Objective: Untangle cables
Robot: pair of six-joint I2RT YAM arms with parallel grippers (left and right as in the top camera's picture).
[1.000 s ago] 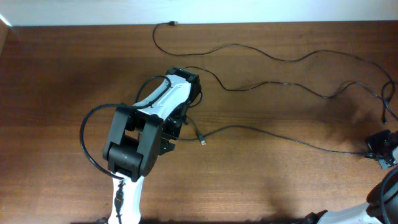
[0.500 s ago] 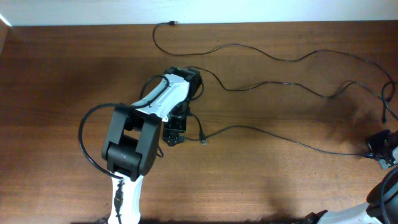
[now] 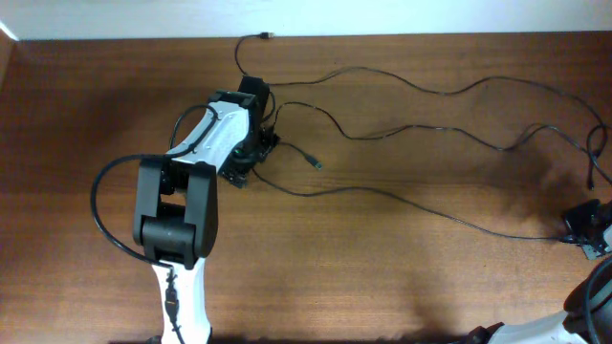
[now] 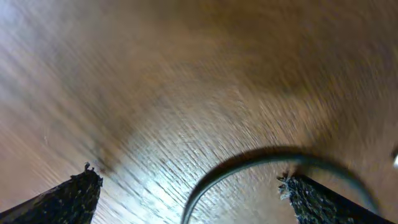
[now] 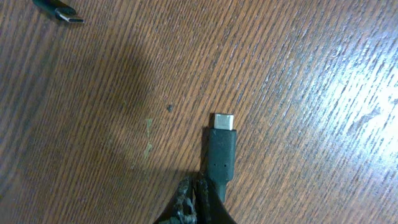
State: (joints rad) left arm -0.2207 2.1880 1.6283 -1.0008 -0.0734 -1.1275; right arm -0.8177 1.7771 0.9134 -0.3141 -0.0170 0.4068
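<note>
Thin black cables [image 3: 430, 91] trail across the brown table [image 3: 86, 115]. One ends in a plug [image 3: 266, 35] at the far edge. Another ends in a small plug [image 3: 314, 164] just right of my left gripper [image 3: 249, 161]. In the left wrist view that gripper [image 4: 189, 186] is open and low over the wood, with a curved stretch of cable [image 4: 249, 163] lying between its fingertips [image 4: 74, 196], untouched. My right gripper [image 3: 574, 229] sits at the right edge. Its fingers [image 5: 189, 202] are shut, and a cable's USB-C plug [image 5: 222, 152] lies against their right side.
A long cable [image 3: 430, 212] runs from near the left gripper to the right gripper. More cable loops lie at the far right [image 3: 574, 143]. A second plug [image 5: 59, 11] shows at the top left of the right wrist view. The left arm [image 3: 177, 220] stretches over the table's left half.
My left arm has swung up and to the left, still open. The small plug and its cable end have shifted up the table with it. The right gripper has stayed still.
</note>
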